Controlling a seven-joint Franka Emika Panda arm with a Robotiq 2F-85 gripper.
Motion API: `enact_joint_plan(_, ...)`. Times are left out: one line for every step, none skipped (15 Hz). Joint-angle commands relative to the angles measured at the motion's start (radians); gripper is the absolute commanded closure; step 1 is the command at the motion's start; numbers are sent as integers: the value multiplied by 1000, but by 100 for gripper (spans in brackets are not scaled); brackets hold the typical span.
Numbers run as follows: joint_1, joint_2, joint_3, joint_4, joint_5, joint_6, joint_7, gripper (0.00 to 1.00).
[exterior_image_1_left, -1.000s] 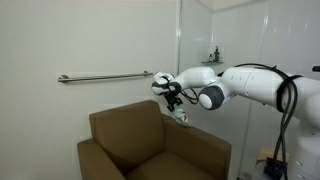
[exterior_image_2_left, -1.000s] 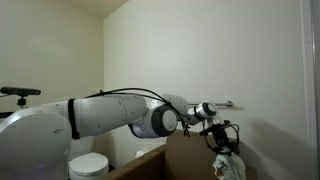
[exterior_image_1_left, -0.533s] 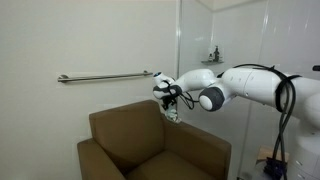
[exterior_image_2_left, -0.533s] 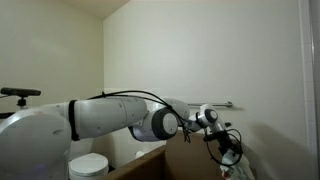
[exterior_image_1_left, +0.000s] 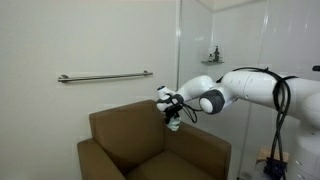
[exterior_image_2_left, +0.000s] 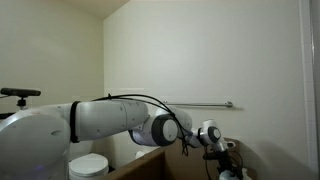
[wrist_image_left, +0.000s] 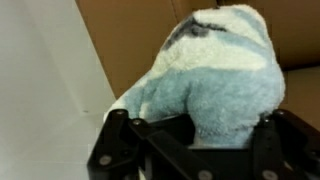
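My gripper (exterior_image_1_left: 172, 113) is shut on a fluffy pale blue and white cloth (wrist_image_left: 210, 80), which fills the wrist view between the black fingers. In an exterior view the gripper hangs just above the back edge of a brown armchair (exterior_image_1_left: 130, 140), with the cloth (exterior_image_1_left: 174, 124) dangling below it. In the other exterior view the gripper (exterior_image_2_left: 222, 165) is low in the frame beside the chair's back (exterior_image_2_left: 150, 160), and the cloth is barely visible at the bottom edge.
A metal grab rail (exterior_image_1_left: 105, 77) runs along the white wall above the armchair; it also shows in an exterior view (exterior_image_2_left: 205, 104). A glass panel with a small shelf (exterior_image_1_left: 213, 58) stands behind the arm. A white toilet (exterior_image_2_left: 88, 165) sits at lower left.
The gripper with the cloth has moved down from near the rail towards the back of the armchair.
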Motion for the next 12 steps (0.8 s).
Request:
enact_joint_plan(-36, -1, -2, -18, 20, -43, -34, 95)
enact_joint_plan(-41, -4, -9, -9, 19, -63, -34, 95)
enact_joint_plan(-49, -6, -10, 4, 21, -96, -42, 95)
enact_joint_plan(-57, -10, -8, 12, 23, -131, -54, 95)
enact_joint_plan(-63, -12, -5, 18, 25, -171, -64, 95)
enact_joint_plan(-68, -15, 0, 20, 29, -220, -79, 95)
enact_joint_plan(-71, -18, 4, 20, 32, -275, -93, 95)
enact_joint_plan(-73, -19, 5, 25, 33, -325, -104, 95)
enact_joint_plan(-74, -19, 6, 35, 34, -378, -114, 95)
enact_joint_plan(-72, -19, 2, 48, 29, -426, -120, 95)
enact_joint_plan(-70, -19, -2, 62, 24, -468, -127, 95)
enact_joint_plan(-63, -19, -9, 77, 15, -504, -130, 96)
